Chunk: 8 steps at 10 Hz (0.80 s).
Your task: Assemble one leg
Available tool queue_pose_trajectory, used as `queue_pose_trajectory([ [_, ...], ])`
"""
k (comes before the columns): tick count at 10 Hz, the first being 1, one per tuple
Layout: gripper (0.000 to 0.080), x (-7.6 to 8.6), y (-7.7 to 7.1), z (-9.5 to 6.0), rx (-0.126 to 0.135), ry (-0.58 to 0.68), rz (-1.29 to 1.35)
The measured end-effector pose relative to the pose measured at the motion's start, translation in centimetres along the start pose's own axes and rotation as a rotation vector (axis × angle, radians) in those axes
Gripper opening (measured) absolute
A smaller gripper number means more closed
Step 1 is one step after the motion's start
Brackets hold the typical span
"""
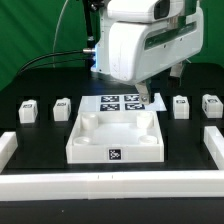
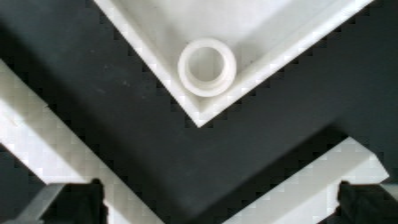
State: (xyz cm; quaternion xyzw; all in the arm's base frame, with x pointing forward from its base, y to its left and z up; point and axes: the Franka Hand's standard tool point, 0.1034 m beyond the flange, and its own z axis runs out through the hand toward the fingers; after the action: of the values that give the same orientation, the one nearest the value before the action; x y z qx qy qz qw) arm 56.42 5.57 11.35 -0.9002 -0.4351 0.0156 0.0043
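Several legs stand in a row on the black table: two on the exterior view's left (image 1: 28,110) (image 1: 62,107) and two on its right (image 1: 181,105) (image 1: 211,104), each a small white block with a marker tag. My gripper (image 1: 150,95) hangs by the front right corner of the large white tray (image 1: 84,140), mostly hidden by the arm's white body. In the wrist view the gripper (image 2: 217,205) is open and empty, with dark fingertips (image 2: 63,205) far apart. Beyond them is a tray corner with a round socket (image 2: 208,67). No leg shows in the wrist view.
The marker board (image 1: 120,102) lies flat behind the tray, partly under the arm. White rails (image 1: 110,186) fence the front and both sides of the work area. Two blurred white diagonal bands (image 2: 54,150) cross the wrist view near the fingers.
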Motion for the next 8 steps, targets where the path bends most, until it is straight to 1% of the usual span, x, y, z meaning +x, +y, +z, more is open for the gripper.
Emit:
queue_pose_trajectory([
  [8, 0.065, -0.04, -0.03, 0.14, 0.002, -0.001, 0.001],
])
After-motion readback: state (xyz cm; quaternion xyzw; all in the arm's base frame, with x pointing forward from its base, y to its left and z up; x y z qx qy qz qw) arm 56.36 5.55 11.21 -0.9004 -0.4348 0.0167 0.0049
